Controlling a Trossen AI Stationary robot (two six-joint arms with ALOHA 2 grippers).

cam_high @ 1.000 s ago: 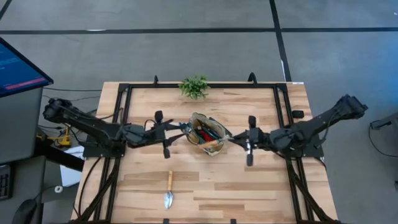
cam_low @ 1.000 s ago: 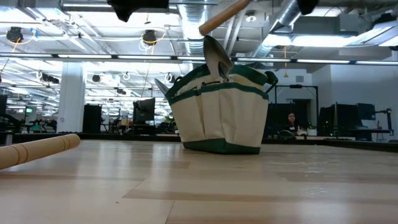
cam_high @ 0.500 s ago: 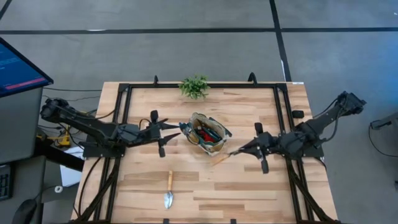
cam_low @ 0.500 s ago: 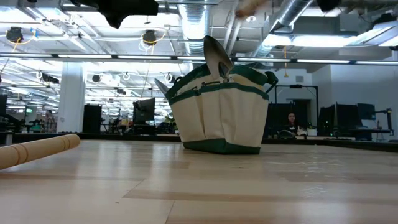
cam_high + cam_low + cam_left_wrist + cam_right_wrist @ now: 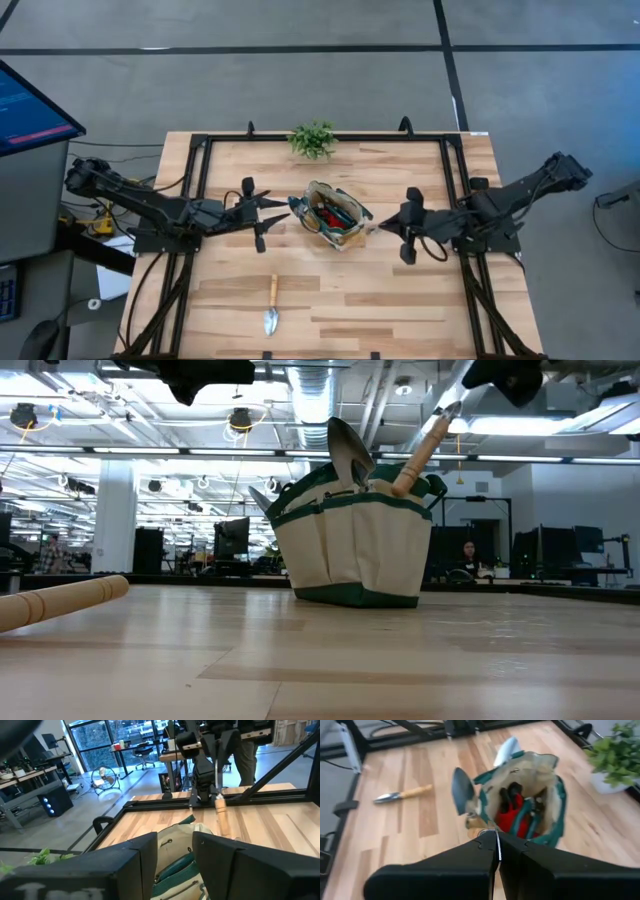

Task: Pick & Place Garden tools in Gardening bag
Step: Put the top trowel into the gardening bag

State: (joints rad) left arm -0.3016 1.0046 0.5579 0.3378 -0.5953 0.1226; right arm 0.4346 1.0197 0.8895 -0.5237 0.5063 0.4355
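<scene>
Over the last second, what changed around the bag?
The right gripper, shut on a wooden-handled trowel, swung out toward the table's near side, then back to the gardening bag, where it still holds the trowel. Left gripper, bag and loose trowel stayed put.

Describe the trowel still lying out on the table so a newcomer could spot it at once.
Start at the wooden table, then find the tan gardening bag at its middle. The trowel lies alone on the boards nearer the front edge, left of the bag: light wooden handle, silver blade, and unlike the other tools, loose on the table.
</scene>
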